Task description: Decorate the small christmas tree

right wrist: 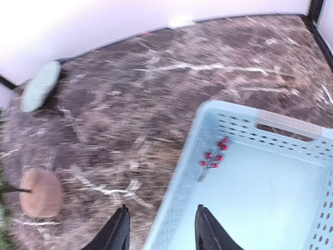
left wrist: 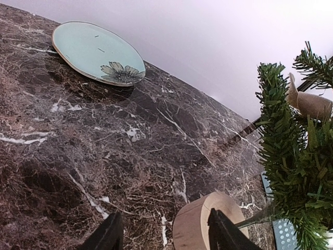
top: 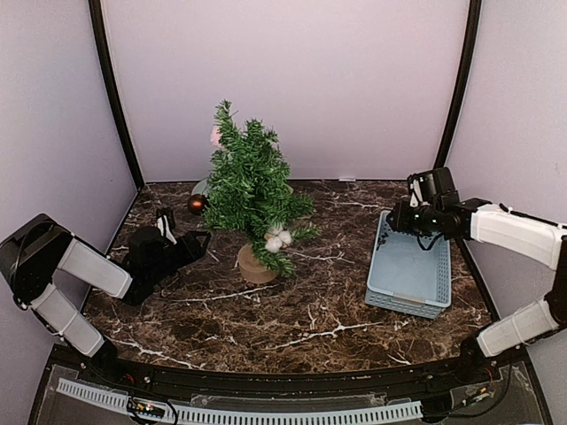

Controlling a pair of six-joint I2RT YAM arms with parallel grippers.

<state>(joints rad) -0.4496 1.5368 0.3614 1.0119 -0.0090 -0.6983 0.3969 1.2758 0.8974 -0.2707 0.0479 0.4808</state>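
Observation:
The small christmas tree (top: 248,190) stands mid-table on its round wooden stump (top: 257,264). It carries white cotton balls (top: 277,237), a dark red ball (top: 197,204) and a beige ornament (left wrist: 309,102). My left gripper (top: 188,228) is open just left of the stump (left wrist: 205,221), low over the table, holding nothing. My right gripper (top: 416,211) hovers open and empty over the far left corner of the light blue basket (top: 403,305). In the right wrist view a red berry sprig (right wrist: 213,156) lies in the basket (right wrist: 208,112) ahead of the right gripper (right wrist: 161,224); this view is blurred.
A pale green plate (left wrist: 98,52) with a flower print lies on the dark marble table behind and left of the tree, close to the back wall. Walls close the table in at the back and sides.

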